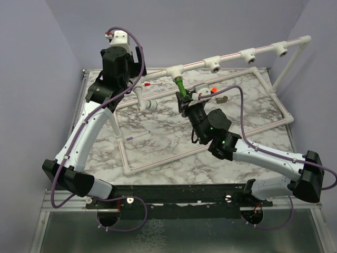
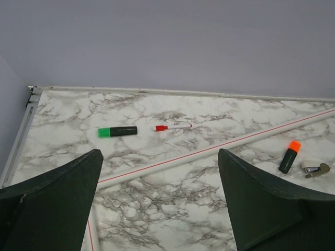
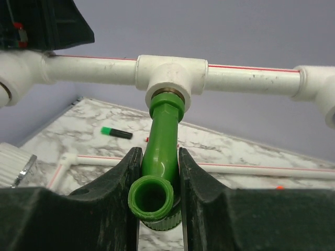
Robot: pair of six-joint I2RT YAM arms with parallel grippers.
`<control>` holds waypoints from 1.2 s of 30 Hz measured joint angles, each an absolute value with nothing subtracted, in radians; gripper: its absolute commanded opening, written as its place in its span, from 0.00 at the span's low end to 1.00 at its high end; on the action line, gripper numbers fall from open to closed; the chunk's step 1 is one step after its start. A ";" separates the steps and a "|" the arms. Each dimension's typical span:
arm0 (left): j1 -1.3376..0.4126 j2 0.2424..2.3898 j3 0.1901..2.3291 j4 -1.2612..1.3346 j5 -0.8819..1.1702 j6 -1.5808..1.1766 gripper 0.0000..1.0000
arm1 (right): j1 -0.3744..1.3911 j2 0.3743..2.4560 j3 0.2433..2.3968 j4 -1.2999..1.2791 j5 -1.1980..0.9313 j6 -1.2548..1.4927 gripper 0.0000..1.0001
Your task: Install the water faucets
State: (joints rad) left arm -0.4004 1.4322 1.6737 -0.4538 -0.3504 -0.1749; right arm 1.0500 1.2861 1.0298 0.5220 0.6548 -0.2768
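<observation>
The bright green bent plastic faucet (image 3: 165, 120) clamped in the right gripper (image 3: 158, 151) is smooth and pretty glossy, with light streaks running down the spout. Just past the fingertips there's a dull metal ring (image 3: 167, 95) where it meets the white plastic pipe tee (image 3: 170, 70), which looks satin with a few grey scuffs. The black fingers (image 3: 209, 198) are matt, slightly grainy plastic, and so are the left gripper (image 2: 159, 151) and its dark fingers (image 2: 57, 204). Under both, the white-and-grey marble-look tabletop (image 2: 172, 204) is smooth with a soft sheen. Left of the right gripper there's a ribbed white plastic cap (image 3: 10, 157) with a shiny metal edge.
</observation>
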 measured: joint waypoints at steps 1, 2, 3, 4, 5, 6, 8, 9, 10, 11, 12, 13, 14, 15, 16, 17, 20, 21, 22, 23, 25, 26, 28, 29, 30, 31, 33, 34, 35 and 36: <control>-0.400 1.432 1.674 -0.454 -0.348 -0.175 0.92 | 1.050 1.286 1.030 0.523 0.666 -0.212 0.00; -0.400 1.432 1.674 -0.454 -0.347 -0.175 0.92 | 1.050 1.285 1.030 0.523 0.674 -0.158 0.01; -0.400 1.432 1.674 -0.454 -0.345 -0.175 0.92 | 1.050 1.284 1.030 0.522 0.682 -0.114 0.01; -0.400 1.431 1.674 -0.454 -0.342 -0.175 0.92 | 1.050 1.283 1.030 0.521 0.691 -0.059 0.01; -0.401 1.431 1.674 -0.455 -0.340 -0.175 0.92 | 1.050 1.282 1.030 0.520 0.698 -0.006 0.01; -0.401 1.430 1.674 -0.456 -0.339 -0.175 0.92 | 1.050 1.280 1.030 0.516 0.707 0.060 0.00; -0.401 1.430 1.674 -0.458 -0.335 -0.175 0.92 | 1.050 1.275 1.030 0.500 0.720 0.171 0.00; -0.401 1.429 1.674 -0.459 -0.332 -0.175 0.92 | 1.050 1.271 1.030 0.489 0.724 0.234 0.00; -0.402 1.428 1.674 -0.461 -0.329 -0.176 0.92 | 1.050 1.266 1.030 0.475 0.727 0.296 0.01; -0.402 1.428 1.674 -0.462 -0.327 -0.176 0.92 | 1.050 1.260 1.030 0.459 0.731 0.373 0.01; -0.403 1.427 1.674 -0.463 -0.324 -0.176 0.92 | 1.050 1.255 1.030 0.447 0.735 0.432 0.01; -0.403 1.427 1.673 -0.465 -0.322 -0.176 0.92 | 1.050 1.248 1.029 0.429 0.739 0.497 0.00; -0.404 1.427 1.673 -0.467 -0.321 -0.176 0.92 | 1.050 1.240 1.028 0.412 0.744 0.560 0.01; -0.405 1.427 1.673 -0.470 -0.319 -0.179 0.92 | 1.050 1.232 1.025 0.400 0.745 0.628 0.00; -0.406 1.427 1.673 -0.472 -0.318 -0.181 0.92 | 1.050 1.223 1.018 0.389 0.747 0.696 0.00; -0.406 1.427 1.672 -0.474 -0.316 -0.184 0.92 | 1.050 1.213 1.010 0.381 0.746 0.762 0.00; -0.408 1.427 1.669 -0.479 -0.313 -0.189 0.92 | 1.045 1.190 0.992 0.356 0.746 0.926 0.03; -0.408 1.427 1.668 -0.479 -0.312 -0.190 0.92 | 1.045 1.186 0.990 0.350 0.746 0.971 0.11; -0.408 1.427 1.667 -0.480 -0.312 -0.190 0.92 | 1.045 1.183 0.990 0.342 0.746 1.004 0.19; -0.408 1.427 1.665 -0.480 -0.312 -0.190 0.92 | 1.045 1.181 0.990 0.336 0.746 1.030 0.29; -0.408 1.427 1.663 -0.480 -0.312 -0.190 0.92 | 1.045 1.176 0.990 0.322 0.746 1.072 0.43; -0.408 1.427 1.663 -0.482 -0.312 -0.190 0.92 | 1.045 1.172 0.989 0.314 0.746 1.086 0.49; -0.408 1.427 1.660 -0.492 -0.312 -0.189 0.92 | 1.045 1.160 0.981 0.308 0.747 1.137 0.58; -0.407 1.427 1.657 -0.496 -0.313 -0.189 0.92 | 1.045 1.153 0.975 0.305 0.747 1.156 0.63; -0.407 1.427 1.654 -0.499 -0.313 -0.188 0.92 | 1.045 1.145 0.968 0.302 0.747 1.167 0.67; -0.407 1.427 1.652 -0.506 -0.313 -0.186 0.92 | 1.045 1.137 0.962 0.297 0.747 1.179 0.70; -0.407 1.427 1.650 -0.511 -0.313 -0.187 0.92 | 1.045 1.126 0.952 0.292 0.747 1.185 0.77; -0.407 1.427 1.650 -0.513 -0.313 -0.187 0.92 | 1.045 1.121 0.948 0.292 0.746 1.185 0.80; -0.407 1.427 1.650 -0.513 -0.313 -0.187 0.92 | 1.045 1.116 0.943 0.291 0.746 1.184 0.81; -0.407 1.427 1.650 -0.513 -0.314 -0.187 0.92 | 1.045 1.110 0.939 0.291 0.745 1.177 0.83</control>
